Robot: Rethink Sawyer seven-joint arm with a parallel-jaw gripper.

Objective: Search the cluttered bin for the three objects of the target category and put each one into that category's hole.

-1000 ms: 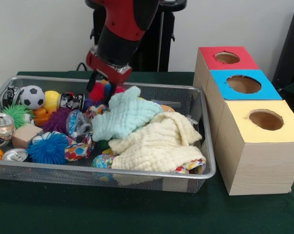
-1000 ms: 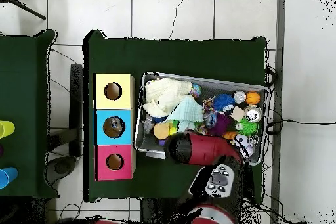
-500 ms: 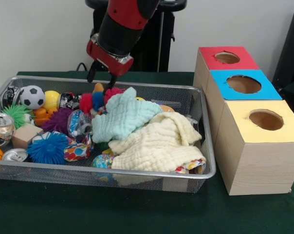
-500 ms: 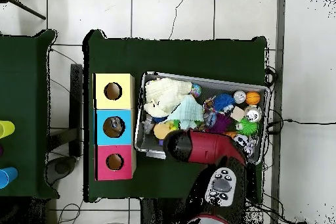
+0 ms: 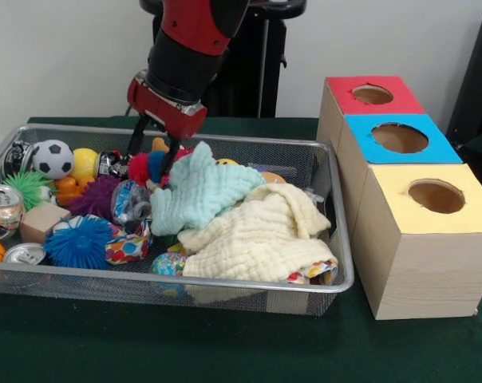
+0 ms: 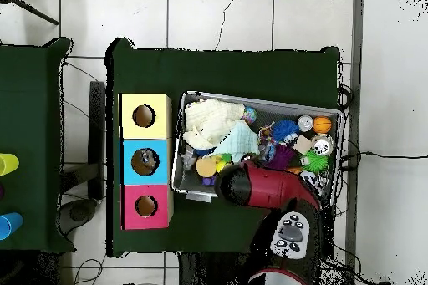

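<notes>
Two soft cloths, cream (image 5: 257,235) and pale blue (image 5: 199,190), lie heaped near the front of the wire bin (image 5: 185,286) among balls and cans; they look light and limp, best pinched at a raised fold. Behind them the gripper (image 5: 151,152) hangs open, prongs straddling a fuzzy red and blue toy (image 5: 149,166). Three boxes (image 5: 420,231) stand alongside, holes up

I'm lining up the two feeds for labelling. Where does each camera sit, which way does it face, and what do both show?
Front view: across the table, facing the robot; shows the wire bin, three boxes, and the red arm coming down with the gripper over the toys.
Overhead view: above, looking straight down; the arm covers the bin's lower edge.
Shared: bin, boxes, pale cloths, arm.
</notes>
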